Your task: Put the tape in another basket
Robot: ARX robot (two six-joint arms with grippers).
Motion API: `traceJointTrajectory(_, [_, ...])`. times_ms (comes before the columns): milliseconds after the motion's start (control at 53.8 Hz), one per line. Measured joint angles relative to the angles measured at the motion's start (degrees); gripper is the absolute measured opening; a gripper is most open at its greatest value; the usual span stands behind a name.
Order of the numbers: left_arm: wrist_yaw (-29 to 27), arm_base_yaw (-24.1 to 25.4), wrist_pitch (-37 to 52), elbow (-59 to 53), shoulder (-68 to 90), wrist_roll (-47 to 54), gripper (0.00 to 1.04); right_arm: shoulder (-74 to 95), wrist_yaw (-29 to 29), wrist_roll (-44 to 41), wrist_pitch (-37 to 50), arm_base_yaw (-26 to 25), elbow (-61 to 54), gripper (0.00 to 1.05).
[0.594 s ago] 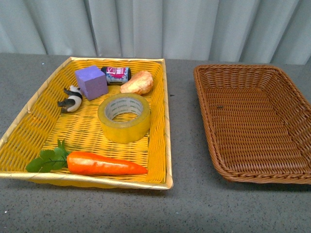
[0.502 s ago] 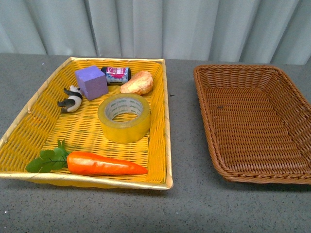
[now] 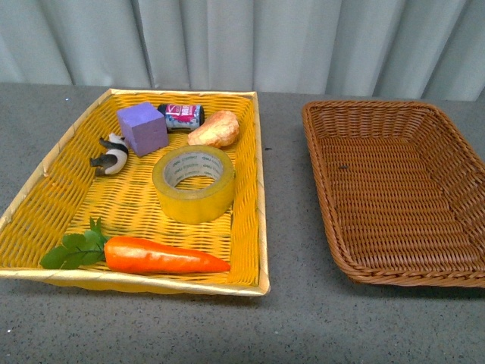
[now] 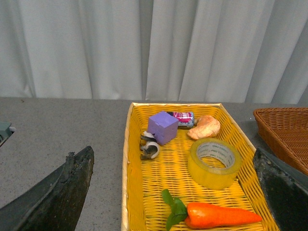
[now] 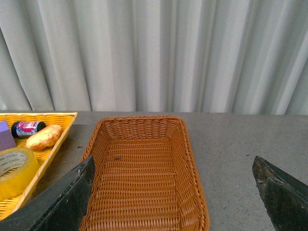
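Note:
The tape point(image 3: 194, 183), a wide yellowish roll with a pale printed core, lies flat in the middle of the bright yellow basket point(image 3: 34, 188). It also shows in the left wrist view point(image 4: 214, 162) and at the edge of the right wrist view point(image 5: 14, 171). The brown wicker basket point(image 3: 322, 159) sits to the right and holds nothing; it also shows in the right wrist view point(image 5: 187, 144). My left gripper point(image 4: 175, 192) is open, well back from the yellow basket. My right gripper point(image 5: 175, 192) is open, back from the brown basket. Neither arm shows in the front view.
The yellow basket also holds a purple cube point(image 3: 142, 128), a panda figure point(image 3: 111, 154), a small can point(image 3: 181, 117), a bread-like piece point(image 3: 214, 129) and a carrot point(image 3: 155, 255). Grey tabletop point(image 3: 284, 189) separates the baskets. A pale curtain point(image 3: 250, 42) hangs behind.

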Motion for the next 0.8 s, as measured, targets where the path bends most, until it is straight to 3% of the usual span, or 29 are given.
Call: traceJointTrajectory(799, [0.0, 0.0, 0.0, 0.0, 0.0, 0.0, 0.98, 0.0, 0.0, 0.0, 0.0, 0.0, 0.0, 0.96])
